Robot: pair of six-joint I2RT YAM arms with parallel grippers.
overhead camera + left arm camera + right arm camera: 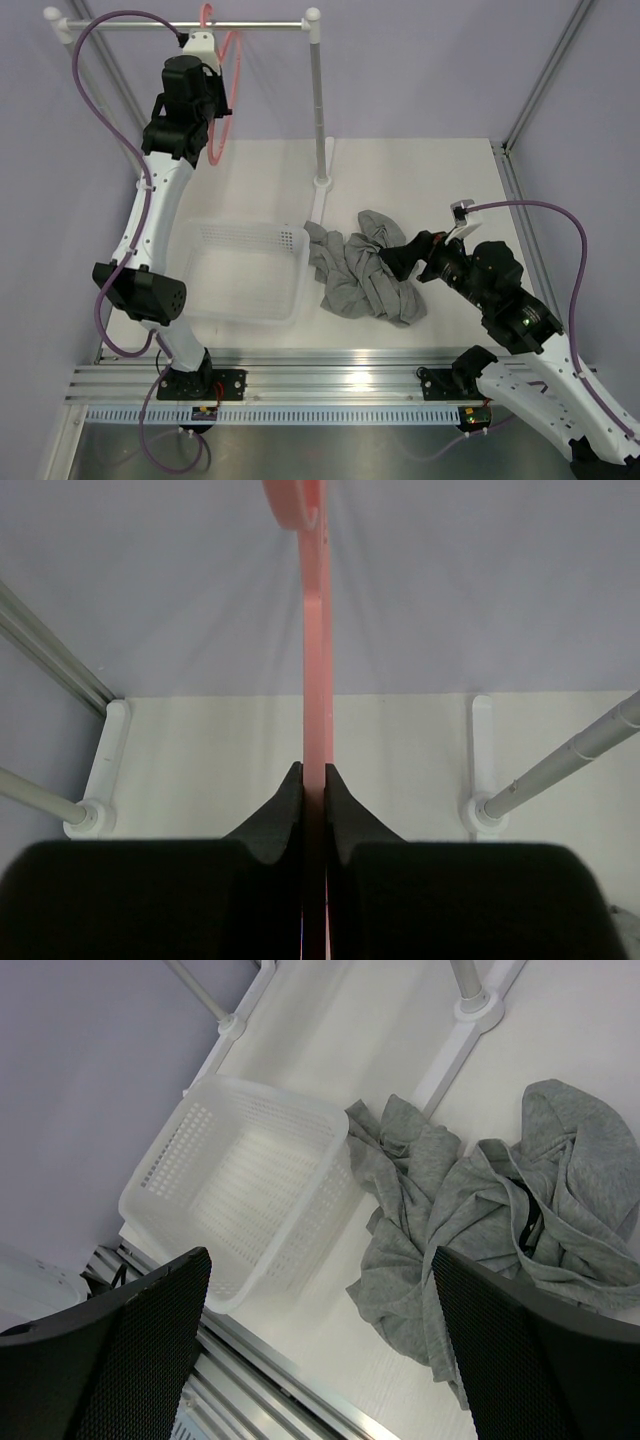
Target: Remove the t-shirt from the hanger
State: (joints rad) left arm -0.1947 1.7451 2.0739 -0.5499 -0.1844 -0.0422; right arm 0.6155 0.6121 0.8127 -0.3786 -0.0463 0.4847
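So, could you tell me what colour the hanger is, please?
The hanger is salmon pink; the left wrist view shows it best.

Bright, even, diffuse light; faint soft shadows; mostly sharp.
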